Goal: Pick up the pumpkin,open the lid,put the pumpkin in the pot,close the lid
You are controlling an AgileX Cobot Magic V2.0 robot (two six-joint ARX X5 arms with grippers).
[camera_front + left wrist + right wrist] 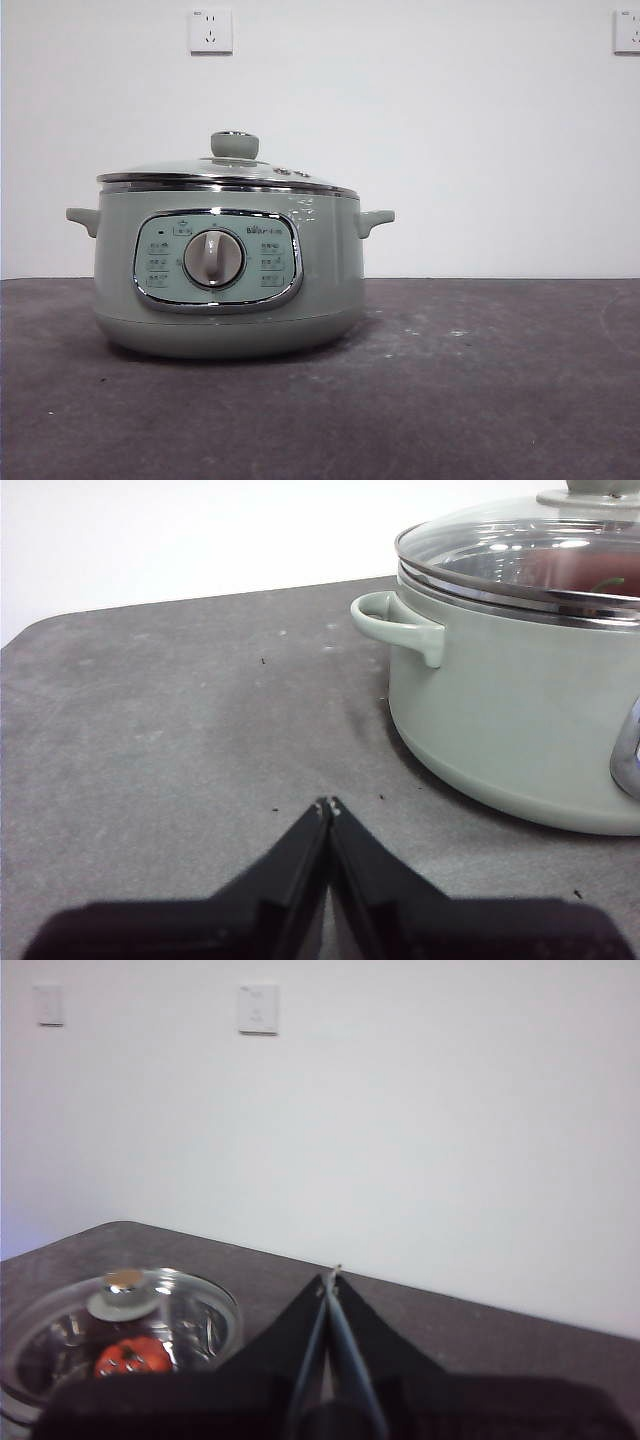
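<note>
While both sets of fingers are pressed closed and empty, left gripper (329,805) low over the tabletop (180,740), right gripper (331,1278) raised, the pumpkin (130,1358) sits inside the pot (228,270) left of frame centre, under the seated lid (234,165). Judged complete; nothing obstructs. Wall sockets (211,31) sit above.

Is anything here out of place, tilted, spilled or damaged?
Nothing stands out. The lid sits level on the pot, the pumpkin lies inside under the glass, and both grippers are shut, away from the pot.
</note>
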